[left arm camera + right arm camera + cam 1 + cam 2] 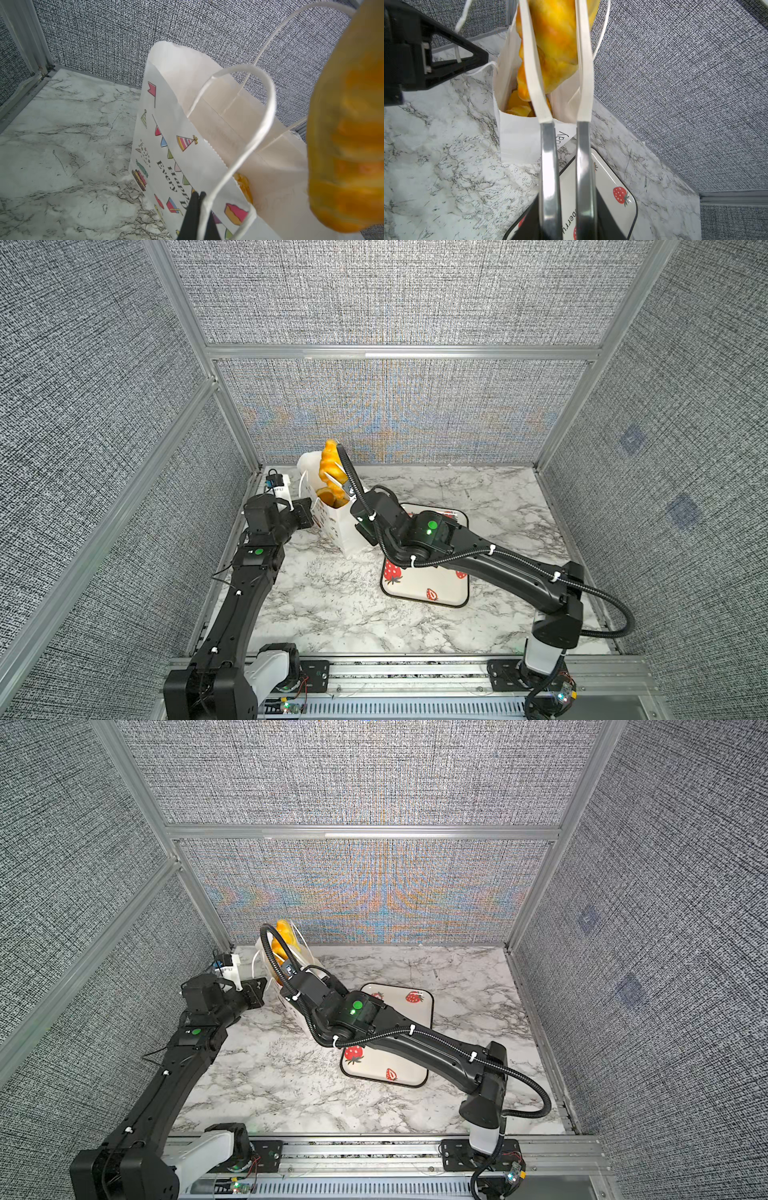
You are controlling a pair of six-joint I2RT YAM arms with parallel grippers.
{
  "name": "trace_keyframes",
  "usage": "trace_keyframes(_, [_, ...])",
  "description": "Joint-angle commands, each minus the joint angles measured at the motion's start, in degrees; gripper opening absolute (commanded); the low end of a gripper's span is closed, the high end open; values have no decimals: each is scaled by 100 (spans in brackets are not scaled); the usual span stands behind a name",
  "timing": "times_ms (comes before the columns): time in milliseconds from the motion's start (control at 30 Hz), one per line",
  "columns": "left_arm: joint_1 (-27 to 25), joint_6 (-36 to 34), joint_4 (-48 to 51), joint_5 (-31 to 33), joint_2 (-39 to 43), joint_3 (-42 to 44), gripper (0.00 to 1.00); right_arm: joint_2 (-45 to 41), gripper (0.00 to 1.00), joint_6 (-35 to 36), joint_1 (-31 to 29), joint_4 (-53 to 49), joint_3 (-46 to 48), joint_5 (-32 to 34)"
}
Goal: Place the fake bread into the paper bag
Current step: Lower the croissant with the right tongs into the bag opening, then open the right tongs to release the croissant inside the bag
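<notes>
The white paper bag stands upright at the back left of the table, with several golden pieces of fake bread inside. My left gripper is shut on the bag's cord handle at the near rim. My right gripper is holding the white-tipped metal tongs. The tongs pinch a long braided loaf that stands on end above the bag's open mouth, its lower end at the rim.
The strawberry-printed tray lies right of the bag, partly under my right arm, with no bread showing on its visible part. Grey fabric walls and aluminium posts stand close behind and to the left of the bag.
</notes>
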State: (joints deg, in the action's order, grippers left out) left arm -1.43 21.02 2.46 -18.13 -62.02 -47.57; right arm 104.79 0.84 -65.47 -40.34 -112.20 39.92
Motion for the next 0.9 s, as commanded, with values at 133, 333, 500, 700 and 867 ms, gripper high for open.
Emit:
trace_keyframes(133, [-5,-62,40,-17,15,-21,0,263,30,79,139,-69,-284,17])
trace_keyframes(333, [-5,-67,53,11,23,-15,0,353,31,39,158,-110,-309,-61])
trace_keyframes(500, [-4,-71,55,17,19,-21,0,428,33,-48,158,-203,-314,-126])
trace_keyframes(700, [-6,-72,53,14,15,-31,0,428,37,-95,158,-229,-267,-157])
trace_keyframes(867, [1,-67,51,4,9,-18,0,401,42,-106,158,-237,-250,-152])
